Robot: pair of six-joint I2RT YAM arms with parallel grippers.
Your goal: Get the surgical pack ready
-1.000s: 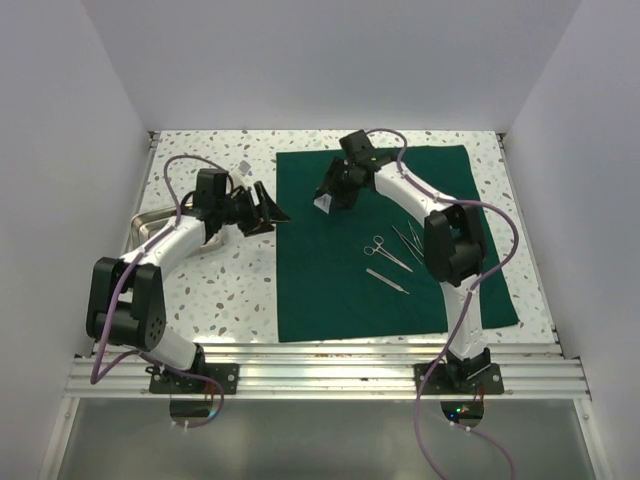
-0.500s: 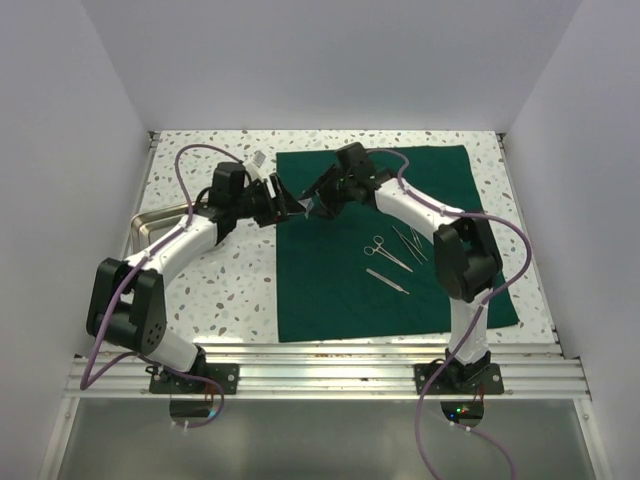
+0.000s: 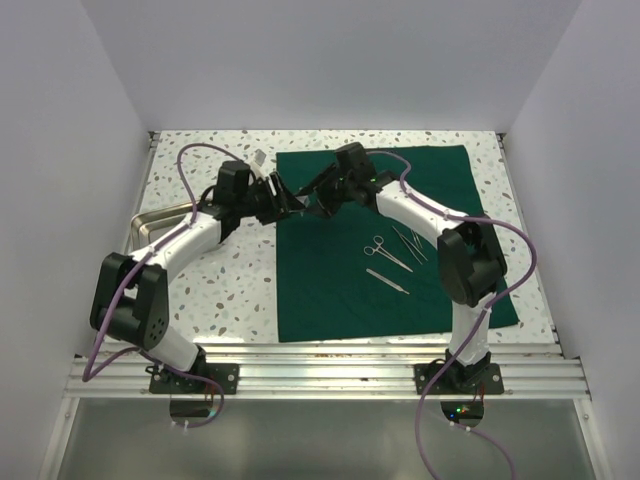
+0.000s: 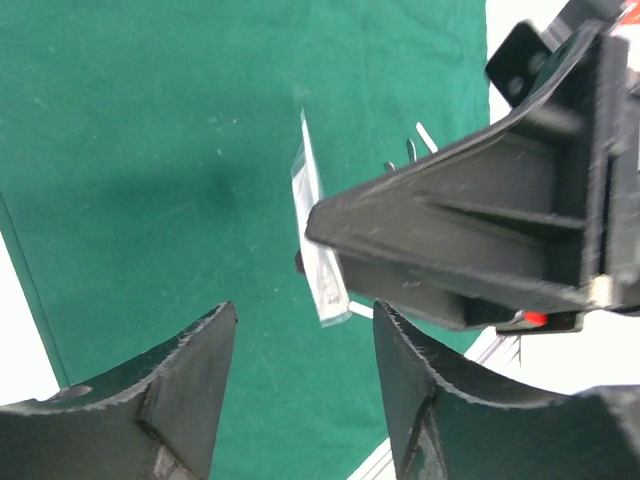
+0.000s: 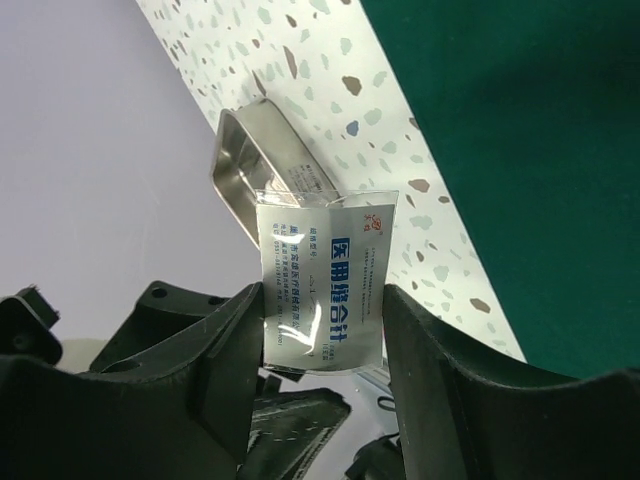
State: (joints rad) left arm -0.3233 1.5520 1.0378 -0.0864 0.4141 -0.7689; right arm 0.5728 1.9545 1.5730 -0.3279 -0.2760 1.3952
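drape: the surgical pack point(image 3: 330, 290) lies flat on the table's right half, its near edge by the arm bases.
instruments: small steel instruments point(image 3: 388, 254) lie loose on the pack, right of centre, well clear of both grippers.
tray: steel tray point(image 3: 140, 222) sits left of the pack, partly under the left arm. The part seen from the right wrist shows nothing inside.
right gripper point(image 5: 322, 300): clamped on a clear suture packet point(image 5: 325, 270) by its side edges, held up over the pack's left edge.
left gripper point(image 4: 305, 325): jaws apart, nothing between them, packet just ahead and edge-on to the gap.
step: looks like a right-to-left handover.
how: advance left until its jaws straddle the packet's free end clear of the right fingers. Grip first, let go second. Do it over the pack, so a slip lands there.
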